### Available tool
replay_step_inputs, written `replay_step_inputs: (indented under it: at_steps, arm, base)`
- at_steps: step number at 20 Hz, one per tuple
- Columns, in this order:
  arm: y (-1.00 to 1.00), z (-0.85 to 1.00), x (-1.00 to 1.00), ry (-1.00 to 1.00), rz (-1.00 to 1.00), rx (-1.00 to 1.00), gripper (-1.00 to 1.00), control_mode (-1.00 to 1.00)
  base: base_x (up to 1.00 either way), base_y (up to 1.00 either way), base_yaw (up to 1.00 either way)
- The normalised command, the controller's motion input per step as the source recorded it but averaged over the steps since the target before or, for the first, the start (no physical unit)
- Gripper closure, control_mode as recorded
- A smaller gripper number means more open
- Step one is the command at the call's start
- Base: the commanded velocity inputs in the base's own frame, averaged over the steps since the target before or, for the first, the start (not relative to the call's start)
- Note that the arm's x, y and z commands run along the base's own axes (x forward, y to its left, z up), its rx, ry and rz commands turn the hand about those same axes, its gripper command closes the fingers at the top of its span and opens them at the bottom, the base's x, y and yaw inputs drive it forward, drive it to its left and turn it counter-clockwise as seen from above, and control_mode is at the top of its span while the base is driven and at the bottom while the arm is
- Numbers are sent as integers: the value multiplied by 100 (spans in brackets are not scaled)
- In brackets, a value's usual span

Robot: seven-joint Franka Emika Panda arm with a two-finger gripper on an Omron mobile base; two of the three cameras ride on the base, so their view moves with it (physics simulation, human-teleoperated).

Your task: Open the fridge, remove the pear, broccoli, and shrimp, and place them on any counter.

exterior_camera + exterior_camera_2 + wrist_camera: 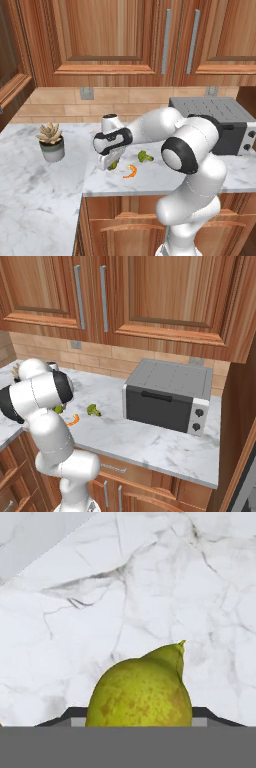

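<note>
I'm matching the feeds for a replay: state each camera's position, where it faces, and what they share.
Left base view: behind the arm's left, facing the counter; the arm reaches left, pincer over the pear.
Right base view: behind its right, facing the toaster oven; arm at lower left.
Hand view: along the pincer at the pear and marble.
Shared: both base views show the broccoli and shrimp.

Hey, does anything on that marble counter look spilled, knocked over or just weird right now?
Nothing stands out. The broccoli and shrimp lie loose on the counter, the succulent stands upright, and the toaster oven sits square.
</note>
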Motion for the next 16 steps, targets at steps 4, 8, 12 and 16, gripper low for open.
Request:
replay_step_inputs:
  at_steps: [4, 8, 12, 16]
  arm:
    - [0, -8, 11, -3, 0, 0, 100, -100]
    - [0, -6, 17, -8, 0, 0, 100, -100]
    - [0, -2, 10, -12, 0, 0, -100, -100]
    - [-14, -1, -3, -16, 0, 0, -100, -100]
  base:
    - [0, 0, 0]
    - [0, 0, 0]
    - [0, 0, 0]
    - [0, 0, 0]
